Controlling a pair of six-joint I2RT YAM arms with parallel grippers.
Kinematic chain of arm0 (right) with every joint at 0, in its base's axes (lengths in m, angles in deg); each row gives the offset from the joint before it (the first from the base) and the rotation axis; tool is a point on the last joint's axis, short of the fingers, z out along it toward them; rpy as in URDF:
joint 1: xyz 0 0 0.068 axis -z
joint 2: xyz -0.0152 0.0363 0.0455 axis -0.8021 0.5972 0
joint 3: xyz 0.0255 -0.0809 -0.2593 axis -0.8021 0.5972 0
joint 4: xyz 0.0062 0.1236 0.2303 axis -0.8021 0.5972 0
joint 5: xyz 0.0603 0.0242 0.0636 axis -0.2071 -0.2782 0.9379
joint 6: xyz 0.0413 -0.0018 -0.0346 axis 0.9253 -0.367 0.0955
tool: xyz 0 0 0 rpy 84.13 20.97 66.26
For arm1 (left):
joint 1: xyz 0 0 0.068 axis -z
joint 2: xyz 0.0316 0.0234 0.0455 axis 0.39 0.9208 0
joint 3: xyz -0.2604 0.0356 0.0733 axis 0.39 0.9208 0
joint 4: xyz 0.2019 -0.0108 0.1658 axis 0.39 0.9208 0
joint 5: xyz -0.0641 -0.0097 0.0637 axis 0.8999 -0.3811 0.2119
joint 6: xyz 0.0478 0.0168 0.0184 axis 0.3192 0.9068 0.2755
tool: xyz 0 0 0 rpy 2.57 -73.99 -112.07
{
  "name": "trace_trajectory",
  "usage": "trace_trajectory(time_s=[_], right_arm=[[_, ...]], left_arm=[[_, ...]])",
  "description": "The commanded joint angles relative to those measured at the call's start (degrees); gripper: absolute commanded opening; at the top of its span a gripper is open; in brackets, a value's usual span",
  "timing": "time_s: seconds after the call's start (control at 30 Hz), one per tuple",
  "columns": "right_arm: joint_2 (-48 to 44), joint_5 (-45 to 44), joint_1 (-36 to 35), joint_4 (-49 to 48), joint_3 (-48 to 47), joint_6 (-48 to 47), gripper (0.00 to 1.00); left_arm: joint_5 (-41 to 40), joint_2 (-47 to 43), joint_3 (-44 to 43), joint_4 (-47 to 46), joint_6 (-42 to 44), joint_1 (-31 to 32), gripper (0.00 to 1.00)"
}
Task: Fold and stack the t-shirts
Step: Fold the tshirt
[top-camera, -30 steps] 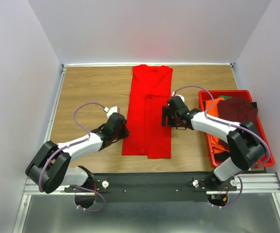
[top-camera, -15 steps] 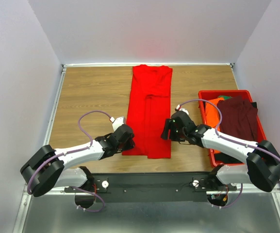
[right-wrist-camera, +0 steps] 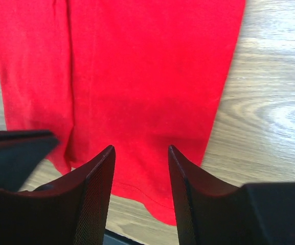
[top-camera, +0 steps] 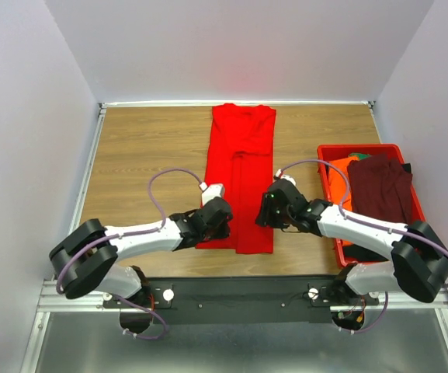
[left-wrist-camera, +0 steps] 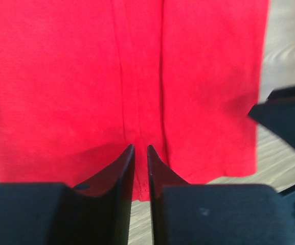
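The step in hand looks like taking the near hem of the red t-shirt (top-camera: 241,155) at both corners, to carry it up toward the collar.

The left gripper (left-wrist-camera: 140,149) sits low over the hem's left part. Its fingers are drawn almost together with a thin slit between them, and nothing is visibly caught in it. It would do best to catch every layer at the edge, because a fold seam runs right under the tips. Pinching only the top flap would peel the strip open.

The right gripper (right-wrist-camera: 139,148) is about half open over the hem's right corner, and cloth shows between its fingers. It should come down level with the left one (an uneven pair of grips would skew the fold) and then both should lift together.

The shirt lies flat on the wooden table (top-camera: 146,148) between the arms. It is already folded lengthwise into a long narrow strip, with the collar at the far edge and the hem nearest the bases. It is bright, smooth and nearly creaseless, with one overlapping panel down its middle.

Well to the right, a red plastic bin (top-camera: 379,147) holds an orange shirt (top-camera: 338,175) and a dark maroon shirt (top-camera: 383,179), bunched and unfolded.
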Motion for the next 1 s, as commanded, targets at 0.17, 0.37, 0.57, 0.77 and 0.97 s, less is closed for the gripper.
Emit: trace_trajectory(time_s=[0.17,0.37,0.57,0.77,0.97], right_arm=[[1.5,-1.9,-1.8,0.1,-0.9,0.8,0.52],[2.0,-1.8,-2.1,0.1,0.1,0.6,0.52],[0.3,-0.9,-3.2,0.1,1.2,0.4,0.52],[0.4,-0.1,-5.8,0.5,1.2,0.5,0.52],[-4.7,-5.0,-6.3,4.0,3.7,3.0,0.52]], left_arm=[[3.8,6.1,1.9,-3.2,-2.7,6.9,0.20],[4.7,7.7,1.1,-4.5,-4.2,9.7,0.19],[3.3,3.3,0.2,-3.8,-4.1,9.8,0.21],[-3.3,-7.3,-1.0,5.1,-6.4,8.2,0.36],[-3.5,-15.1,4.1,12.3,-11.9,3.1,0.43]])
